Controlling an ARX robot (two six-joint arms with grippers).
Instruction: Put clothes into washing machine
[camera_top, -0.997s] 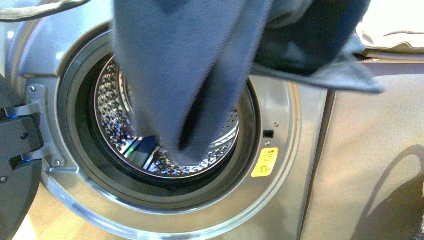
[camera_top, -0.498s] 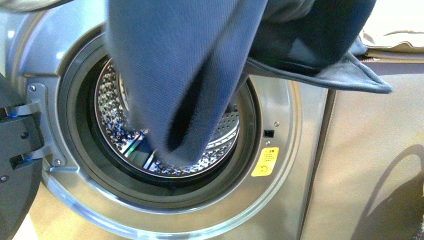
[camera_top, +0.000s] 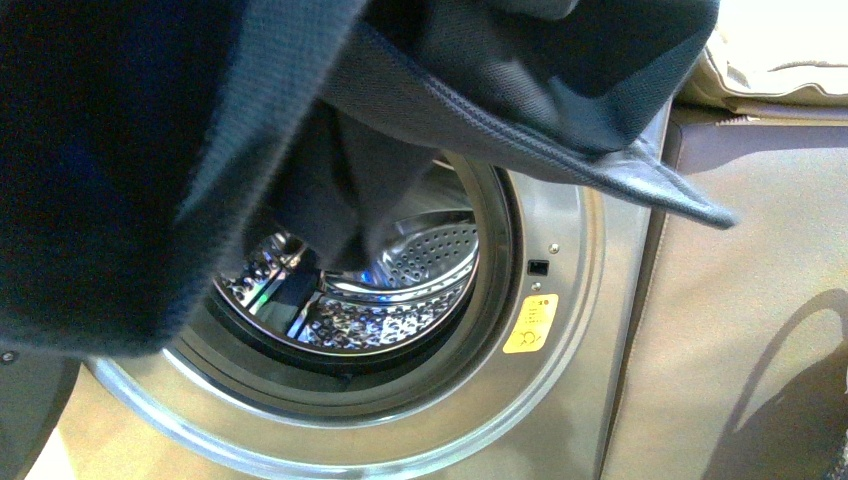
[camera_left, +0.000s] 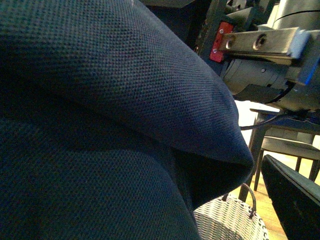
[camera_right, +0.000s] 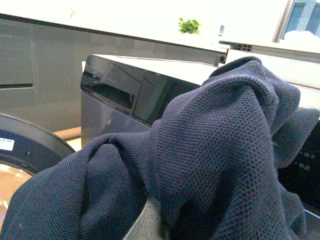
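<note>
The dark navy clothes hang close to the front camera and cover the upper left of the washing machine. A fold of the fabric dips into the open porthole, in front of the perforated steel drum. A stitched hem sticks out to the right over the machine's front. In the left wrist view the clothes fill the left and middle. Bunched clothes also hide the jaws in the right wrist view. Both grippers are shut on the clothes, and neither gripper's fingers show in any view.
A yellow sticker sits right of the porthole. A grey-beige cabinet adjoins the machine on the right, with beige padded fabric on top. A white wicker basket stands on the wooden floor. The other arm's body is close by.
The clothes have swung toward the camera and to the left, now covering the porthole's left side and the door hinge. The hanging fold has risen, baring more of the drum.
</note>
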